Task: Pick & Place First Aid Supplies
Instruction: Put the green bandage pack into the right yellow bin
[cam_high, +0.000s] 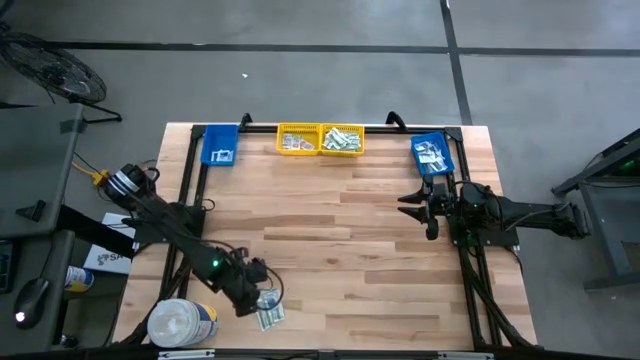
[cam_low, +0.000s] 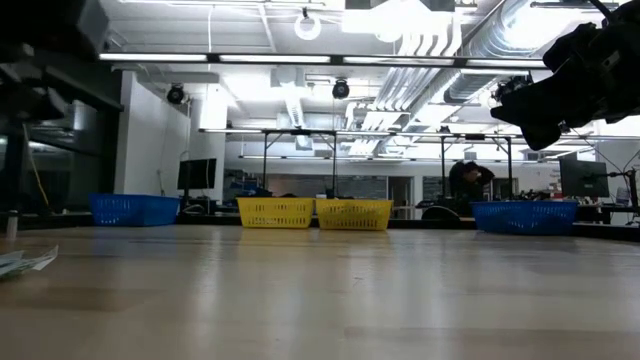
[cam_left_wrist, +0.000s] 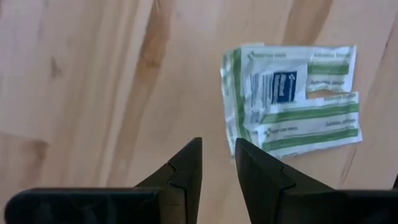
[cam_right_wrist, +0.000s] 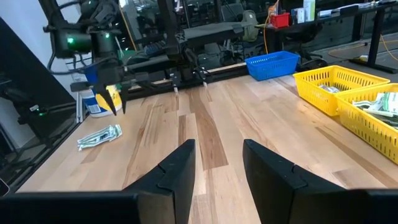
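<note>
High view: wooden table (cam_high: 340, 240), concrete floor around. Packets (cam_high: 270, 318) piled lower left of frame, beside white tub (cam_high: 182, 324). Left gripper (cam_high: 262, 290) just above pile; right gripper (cam_high: 412, 206) right of centre, over bare wood.

Low view: bins along far edge.

Left wrist view: fingers (cam_left_wrist: 186, 168) slightly apart, empty; packets just beyond tips.

Right wrist view: fingers (cam_right_wrist: 180, 167) parted, empty.
</note>
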